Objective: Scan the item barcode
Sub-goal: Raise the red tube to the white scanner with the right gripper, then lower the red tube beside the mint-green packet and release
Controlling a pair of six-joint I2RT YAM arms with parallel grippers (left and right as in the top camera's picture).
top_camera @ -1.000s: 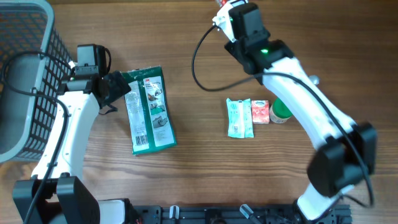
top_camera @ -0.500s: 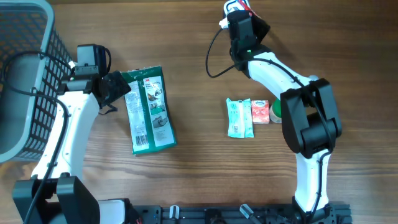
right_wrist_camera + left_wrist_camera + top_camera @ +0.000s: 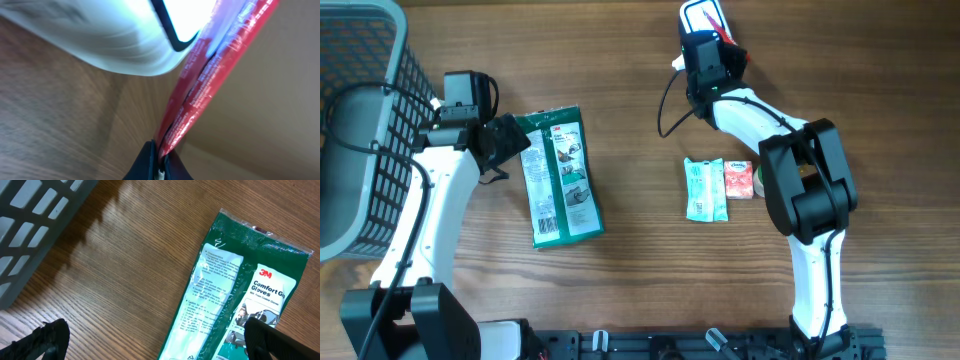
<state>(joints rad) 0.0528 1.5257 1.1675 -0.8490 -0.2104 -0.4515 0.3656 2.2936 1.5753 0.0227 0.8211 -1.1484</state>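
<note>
Right fingers [image 3: 150, 160] are pressed together, pinching the bottom edge of a red packet [image 3: 200, 90]. The packet sticks up and away from the tips, thin and flat, glossy film with tiny white print, two layers showing at the seam. Just beside it on the left is a white rounded housing with a bright window edged in black, probably the scanner [image 3: 125, 35]; the wrist view is too close and blurred to be sure. Whether the packet touches it I cannot tell. In the overhead view this pair sits at the far edge of the table [image 3: 620, 250], with the scanner [image 3: 700, 15] just beyond the fingers.

Left fingers [image 3: 50, 337] are spread wide and hold nothing. A green gloves pack [image 3: 240, 295] lies flat between and ahead of them, nearer the right tip, with a white text panel and shiny crinkled plastic. Well off to the left of the tips stands a grey plastic basket [image 3: 30, 225] with a grid wall.

The table is brown wood grain, matte. Near the right arm's elbow lie a mint-green packet [image 3: 705, 188] and a small red-and-white packet [image 3: 739, 179], side by side and touching. A green round thing to the right of them is mostly hidden by the arm.
</note>
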